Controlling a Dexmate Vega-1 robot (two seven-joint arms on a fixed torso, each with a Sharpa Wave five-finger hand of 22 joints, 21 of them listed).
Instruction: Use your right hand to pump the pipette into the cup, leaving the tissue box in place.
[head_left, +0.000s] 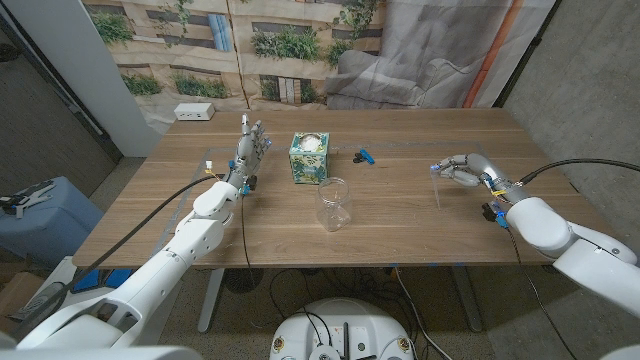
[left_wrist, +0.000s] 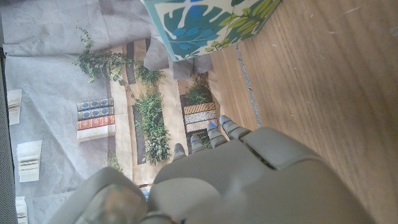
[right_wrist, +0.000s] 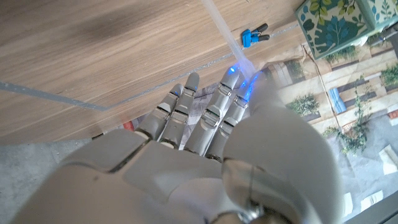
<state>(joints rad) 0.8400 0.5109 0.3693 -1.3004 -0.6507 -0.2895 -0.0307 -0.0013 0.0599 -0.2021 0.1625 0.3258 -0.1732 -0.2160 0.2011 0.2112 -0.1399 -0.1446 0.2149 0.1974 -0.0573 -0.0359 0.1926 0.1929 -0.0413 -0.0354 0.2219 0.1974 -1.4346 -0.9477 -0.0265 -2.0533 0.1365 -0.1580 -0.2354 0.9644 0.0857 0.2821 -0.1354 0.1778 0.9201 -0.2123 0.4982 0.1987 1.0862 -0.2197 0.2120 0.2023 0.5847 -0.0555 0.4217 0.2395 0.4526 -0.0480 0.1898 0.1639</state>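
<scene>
The right hand (head_left: 463, 169) holds the pipette (head_left: 439, 185) in closed fingers, and the left hand (head_left: 251, 143) stands open by the tissue box (head_left: 309, 157).

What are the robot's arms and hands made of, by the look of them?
The arms are smooth, rounded white shells with black cables running alongside. The left hand and right hand are human-shaped in pale grey, with jointed segments. Small blue lights glow on the right hand's fingers.

wooden bench (head_left: 400, 150) on grey floor | printed backdrop (head_left: 200, 50) of plants and bookshelves behind | grey sheet (head_left: 420, 60) at back right | blue bin (head_left: 40, 215) left | white box (head_left: 194, 111) at bench corner
</scene>
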